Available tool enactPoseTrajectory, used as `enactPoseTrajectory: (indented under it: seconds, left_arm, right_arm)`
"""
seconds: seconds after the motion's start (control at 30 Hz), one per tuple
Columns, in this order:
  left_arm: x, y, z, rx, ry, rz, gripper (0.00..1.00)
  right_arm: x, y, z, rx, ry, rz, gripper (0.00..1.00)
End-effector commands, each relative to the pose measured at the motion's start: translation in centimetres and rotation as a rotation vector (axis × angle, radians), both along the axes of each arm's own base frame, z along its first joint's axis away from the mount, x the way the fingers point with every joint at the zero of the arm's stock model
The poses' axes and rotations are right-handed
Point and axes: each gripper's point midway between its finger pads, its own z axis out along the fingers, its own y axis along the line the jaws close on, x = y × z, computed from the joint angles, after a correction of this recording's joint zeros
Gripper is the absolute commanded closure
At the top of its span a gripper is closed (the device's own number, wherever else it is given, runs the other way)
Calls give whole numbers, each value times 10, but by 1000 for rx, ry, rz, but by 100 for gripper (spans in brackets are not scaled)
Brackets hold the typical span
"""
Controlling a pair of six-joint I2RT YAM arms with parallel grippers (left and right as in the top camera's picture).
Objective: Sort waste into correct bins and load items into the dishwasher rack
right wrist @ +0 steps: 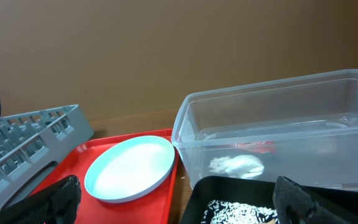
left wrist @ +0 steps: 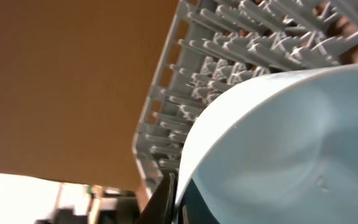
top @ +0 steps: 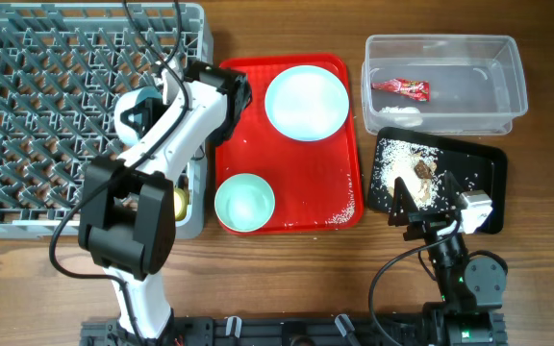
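My left gripper (top: pixel 154 104) is shut on the rim of the pale-blue bowl (top: pixel 133 108) and holds it tilted over the right side of the grey dishwasher rack (top: pixel 37 106). In the left wrist view the bowl (left wrist: pixel 278 149) fills the lower right of the frame, with rack pegs (left wrist: pixel 229 56) behind it. The pale-blue plate (top: pixel 306 101) and the light-green bowl (top: pixel 244 203) sit on a red serving tray (top: pixel 339 183). The red wrapper (top: pixel 401 88) lies in the clear tub (top: pixel 508 91). Rice crumbs (top: pixel 414 171) lie on the black tray (top: pixel 484 168). My right gripper (top: pixel 419 210) is open and empty at that tray's front edge. The fork and spoon are out of view.
A yellow cup (top: pixel 179 199) shows at the rack's front right corner, partly behind my left arm. A white crumpled wad (top: pixel 402 114) lies in the tub. The right wrist view shows the plate (right wrist: pixel 129 168), tub (right wrist: pixel 260 118) and black tray (right wrist: pixel 229 190) just ahead.
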Motion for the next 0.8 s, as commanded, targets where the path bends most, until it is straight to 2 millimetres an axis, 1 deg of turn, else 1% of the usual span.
enactPoseTrajectory:
  seconds: [0.0, 0.13, 0.17, 0.3, 0.43, 0.47, 0.53, 0.6, 0.67, 0.77]
  left_arm:
    - [3, 3, 13, 80, -21, -25, 96]
    - [1, 1, 4, 31, -22, -7, 96]
    - [1, 0, -2, -9, -30, 9, 96]
    - [1, -5, -13, -73, -48, 26, 96]
    - [1, -6, -15, -83, -46, 29, 96]
    - [0, -6, -15, -80, -39, 27, 96]
    - [-5, 0, 1, 17, 21, -1, 96]
    - [-6, 5, 19, 127, 73, -43, 96]
    - [-6, 2, 20, 126, 74, -50, 96]
    - [-3, -10, 19, 117, 50, -79, 96]
  right_arm:
    - [-1, 2, 3, 2, -15, 16, 0]
    - [-1, 2, 3, 2, -15, 16, 0]
    - [-1, 2, 3, 2, -15, 16, 0]
    - [-1, 2, 3, 2, -15, 16, 0]
    - [-1, 2, 3, 2, -15, 16, 0]
    - [-1, 2, 3, 2, -15, 16, 0]
    - [-1, 2, 3, 1, -15, 16, 0]
    - [-1, 2, 3, 2, -15, 16, 0]
    - [-1, 2, 3, 2, -15, 16, 0]
    - [-1, 2, 3, 2, -15, 16, 0]
